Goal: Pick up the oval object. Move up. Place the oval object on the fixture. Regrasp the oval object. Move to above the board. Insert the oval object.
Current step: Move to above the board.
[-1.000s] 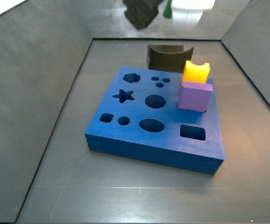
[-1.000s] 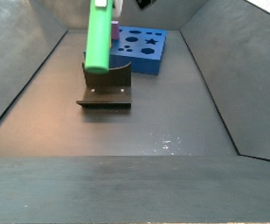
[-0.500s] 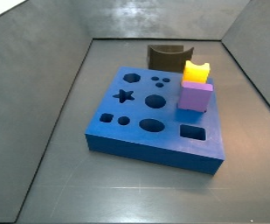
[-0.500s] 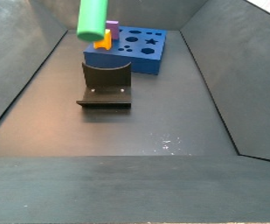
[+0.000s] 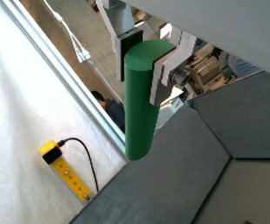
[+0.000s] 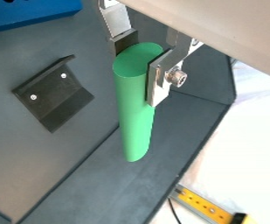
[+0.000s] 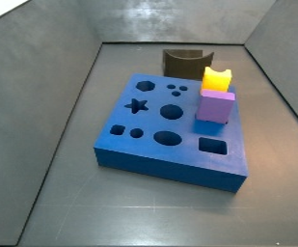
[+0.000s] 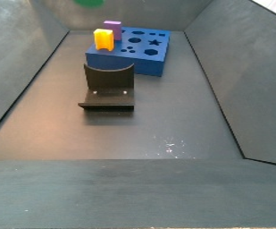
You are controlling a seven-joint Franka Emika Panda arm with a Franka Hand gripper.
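Note:
My gripper (image 6: 141, 59) is shut on the oval object (image 6: 134, 114), a bright green smooth peg that hangs down from between the silver fingers in both wrist views (image 5: 141, 114). It is held high above the floor. The fixture (image 6: 50, 92), a dark bracket, lies below and to one side of the peg. In a side view only the peg's lower tip (image 8: 90, 3) shows at the upper edge, above the fixture (image 8: 108, 85) and the blue board (image 8: 146, 49). In a side view the board (image 7: 158, 145) and fixture (image 7: 183, 64) show, without gripper or peg.
A yellow block (image 7: 216, 79) and a purple cube (image 7: 217, 106) stand on the board's edge near the fixture; both also show in a side view (image 8: 104, 38), (image 8: 112, 24). Grey sloping walls enclose the floor. A yellow strip with a cable (image 5: 65, 166) lies outside.
The gripper has risen with the green peg from just above the fixture. It left one side view entirely, and only the peg's tip remains in the other.

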